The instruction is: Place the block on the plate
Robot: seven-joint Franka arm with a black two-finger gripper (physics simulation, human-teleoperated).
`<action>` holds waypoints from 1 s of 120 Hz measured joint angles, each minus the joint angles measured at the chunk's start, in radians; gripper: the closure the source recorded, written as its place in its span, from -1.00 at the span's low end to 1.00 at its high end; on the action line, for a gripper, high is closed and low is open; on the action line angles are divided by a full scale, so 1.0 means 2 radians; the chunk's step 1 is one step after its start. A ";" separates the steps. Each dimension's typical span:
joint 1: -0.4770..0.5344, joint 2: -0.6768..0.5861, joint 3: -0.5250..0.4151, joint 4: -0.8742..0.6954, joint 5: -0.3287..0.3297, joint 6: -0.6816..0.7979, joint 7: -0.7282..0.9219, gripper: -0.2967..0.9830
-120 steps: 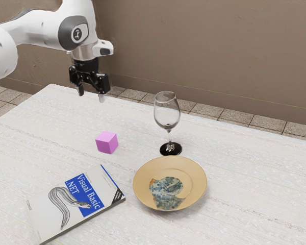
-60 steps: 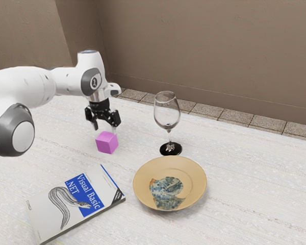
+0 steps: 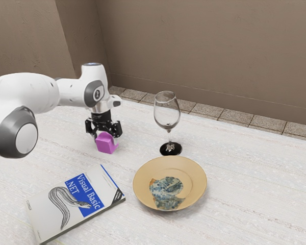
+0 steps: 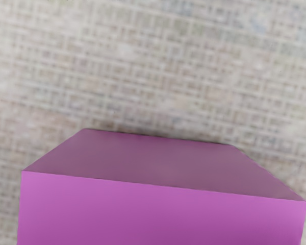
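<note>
Purple block [image 4: 160, 217], wrist view: its edge is running slightly aslant, so closing fingers may be twisting it or losing hold. Exterior view: pincer [image 3: 106, 140] is standing apart astride the block on the table; a low carry plateward risks clipping the wineglass [image 3: 167, 113] or plate [image 3: 196, 179], with pale, streaked tabletop [image 3: 250, 178] lying beneath, tiled floor [image 3: 233, 115] and brown wall [image 3: 209, 46] rising beyond.

One white-and-grey Franka arm [image 3: 33, 91], bent, reaching from the exterior view's left; one black two-finger gripper [image 3: 106, 140], pointing down, fingers apart
</note>
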State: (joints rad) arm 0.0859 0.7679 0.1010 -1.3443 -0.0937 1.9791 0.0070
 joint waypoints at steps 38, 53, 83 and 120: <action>-0.001 0.000 -0.005 0.002 0.014 0.007 -0.026 -0.09; -0.001 -0.001 -0.005 0.002 0.021 0.007 -0.035 -0.02; -0.001 -0.007 -0.016 0.022 0.067 -0.018 -0.052 0.15; -0.059 -0.122 -0.051 -0.079 0.109 -0.038 -0.082 0.29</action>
State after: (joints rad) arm -0.0327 0.5240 -0.0018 -1.5018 0.1245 1.9032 -0.1561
